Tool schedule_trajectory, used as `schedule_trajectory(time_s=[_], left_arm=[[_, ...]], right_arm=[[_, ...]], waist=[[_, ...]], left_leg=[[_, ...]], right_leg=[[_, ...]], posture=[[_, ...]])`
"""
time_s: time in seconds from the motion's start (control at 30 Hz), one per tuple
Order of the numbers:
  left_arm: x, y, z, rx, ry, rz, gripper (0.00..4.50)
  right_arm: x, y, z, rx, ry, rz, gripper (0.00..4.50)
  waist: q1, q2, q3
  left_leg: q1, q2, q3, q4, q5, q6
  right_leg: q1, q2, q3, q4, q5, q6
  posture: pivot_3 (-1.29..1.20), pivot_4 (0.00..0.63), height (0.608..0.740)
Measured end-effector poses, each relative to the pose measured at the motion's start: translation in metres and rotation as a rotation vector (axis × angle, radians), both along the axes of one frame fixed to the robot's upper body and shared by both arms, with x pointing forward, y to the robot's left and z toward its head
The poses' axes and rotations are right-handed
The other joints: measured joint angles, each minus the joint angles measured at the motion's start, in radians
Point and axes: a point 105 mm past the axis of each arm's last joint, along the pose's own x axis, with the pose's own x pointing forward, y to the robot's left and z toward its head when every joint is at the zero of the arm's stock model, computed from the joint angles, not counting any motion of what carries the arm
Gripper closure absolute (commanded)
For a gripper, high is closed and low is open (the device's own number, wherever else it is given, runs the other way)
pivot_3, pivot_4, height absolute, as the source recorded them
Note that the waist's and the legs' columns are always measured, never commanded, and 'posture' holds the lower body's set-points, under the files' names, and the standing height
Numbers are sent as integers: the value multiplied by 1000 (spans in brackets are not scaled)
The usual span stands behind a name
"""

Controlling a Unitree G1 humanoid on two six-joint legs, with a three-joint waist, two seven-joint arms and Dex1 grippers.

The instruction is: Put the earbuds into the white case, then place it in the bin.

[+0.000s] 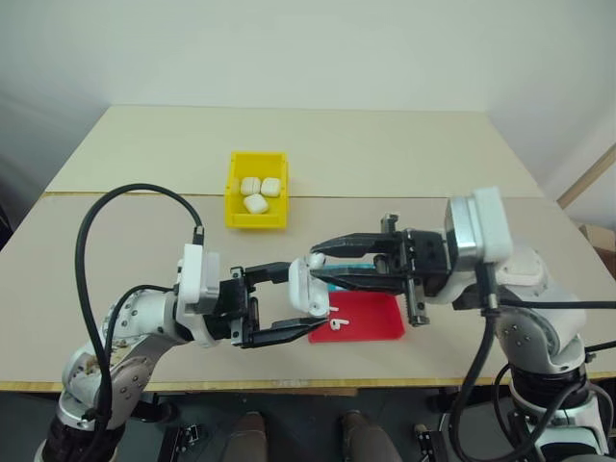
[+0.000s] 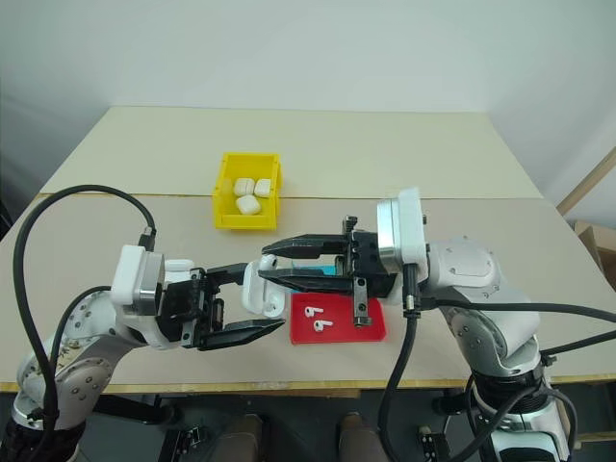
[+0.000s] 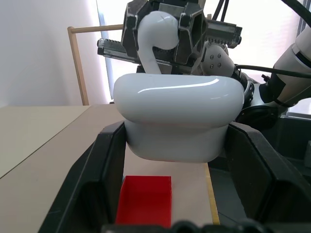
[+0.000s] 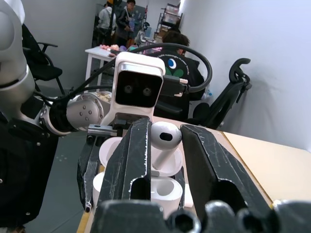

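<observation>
Left gripper (image 1: 289, 306) is clamped on the white case (image 1: 306, 287), lid open, holding it up in the air above the near edge of the table (image 1: 385, 144), over the left end of the red tray (image 1: 371, 322). Right gripper (image 1: 320, 267) pinches one earbud (image 4: 164, 138) between its fingers, head up and stem pointing down toward the open case (the right wrist view shows the stem hanging just over a socket, not yet seated).

Two more earbuds (image 2: 318, 318) lie on the red tray near the table's front edge. Back toward the middle of the table sits the bin (image 1: 257, 219), already carrying three closed cases.

Risks, as I judge them:
- The stem may meet the socket rim instead of the hole if the two hands are slightly off line; pushing then would tip the earbud or twist the case in its grip.
- The pinch sits on a smooth rounded head, so the earbud could squirt out and drop to the tray or off the front edge.
- Letting go before the stem is down would leave the earbud standing proud, and the lid would not close.
- The case is glossy too, and a hard press from above could slide it down between the left fingers.
</observation>
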Motion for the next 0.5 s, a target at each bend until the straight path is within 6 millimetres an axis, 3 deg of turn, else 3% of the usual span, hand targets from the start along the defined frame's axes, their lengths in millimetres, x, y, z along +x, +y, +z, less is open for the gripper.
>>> schedule_trajectory(time_s=[0.5], left_arm=[[-2, 0, -1, 22, -5, -22, 1700]], right_arm=[[1, 2, -9, -36, -89, -32, 3287]], waist=[[0, 0, 0]], left_leg=[[0, 0, 0, 0, 0, 0]], right_leg=[[0, 0, 0, 0, 0, 0]], posture=[[0, 150, 740]])
